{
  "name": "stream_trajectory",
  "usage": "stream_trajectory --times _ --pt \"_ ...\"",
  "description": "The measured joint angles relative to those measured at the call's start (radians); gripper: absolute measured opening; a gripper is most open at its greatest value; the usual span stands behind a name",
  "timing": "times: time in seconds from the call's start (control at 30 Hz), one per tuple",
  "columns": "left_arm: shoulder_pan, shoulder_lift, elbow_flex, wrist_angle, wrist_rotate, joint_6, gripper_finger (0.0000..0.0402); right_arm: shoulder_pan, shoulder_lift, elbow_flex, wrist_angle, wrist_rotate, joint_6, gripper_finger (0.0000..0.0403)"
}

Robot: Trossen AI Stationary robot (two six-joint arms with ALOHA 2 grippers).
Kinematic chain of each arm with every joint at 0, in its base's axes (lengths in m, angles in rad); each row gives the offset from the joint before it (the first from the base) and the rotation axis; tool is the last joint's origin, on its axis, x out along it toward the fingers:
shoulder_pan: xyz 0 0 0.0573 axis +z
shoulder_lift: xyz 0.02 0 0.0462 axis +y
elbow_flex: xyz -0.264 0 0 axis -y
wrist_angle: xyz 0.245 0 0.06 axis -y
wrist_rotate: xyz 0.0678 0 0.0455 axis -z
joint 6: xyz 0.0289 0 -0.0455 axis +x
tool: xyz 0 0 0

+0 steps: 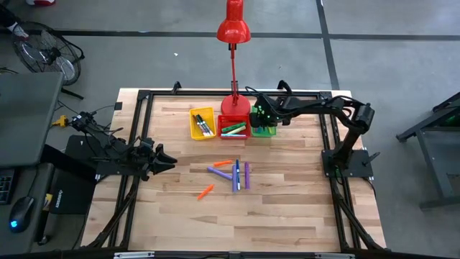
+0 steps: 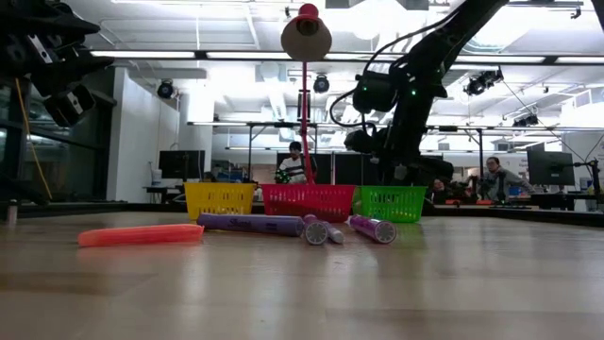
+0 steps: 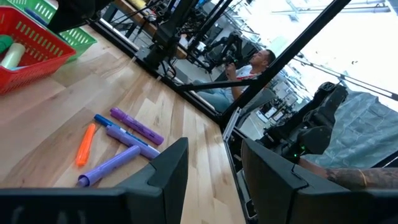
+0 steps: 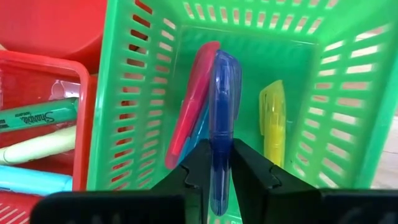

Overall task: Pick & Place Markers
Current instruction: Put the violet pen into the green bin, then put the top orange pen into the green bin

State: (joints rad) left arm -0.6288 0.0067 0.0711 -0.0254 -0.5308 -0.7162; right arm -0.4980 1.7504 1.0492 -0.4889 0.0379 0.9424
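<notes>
R gripper sits over the green bin at far bench edge, jaws clamped on a blue marker standing inside w/ a pink marker and a yellow marker. L gripper hovers at left of bench, jaws apart, nothing in them. Purple markers and orange ones lie loose mid-bench, more in the red bin & yellow bin
</notes>
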Motion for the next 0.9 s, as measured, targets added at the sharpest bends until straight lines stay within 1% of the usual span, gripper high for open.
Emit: stream_trajectory --times 0.13,0.6,0.9 --pt "0.000 0.000 0.000 0.000 0.000 0.000 0.0147 0.000 0.000 0.000 0.000 -0.003 -0.001 0.0047" --pt "0.000 0.000 0.000 0.000 -0.001 0.000 0.0147 0.000 0.000 0.000 0.000 -0.028 -0.029 0.0080" --pt "0.000 0.000 0.000 0.000 -0.003 0.000 0.0147 0.000 -0.005 0.006 -0.006 -0.044 -0.079 0.0105"
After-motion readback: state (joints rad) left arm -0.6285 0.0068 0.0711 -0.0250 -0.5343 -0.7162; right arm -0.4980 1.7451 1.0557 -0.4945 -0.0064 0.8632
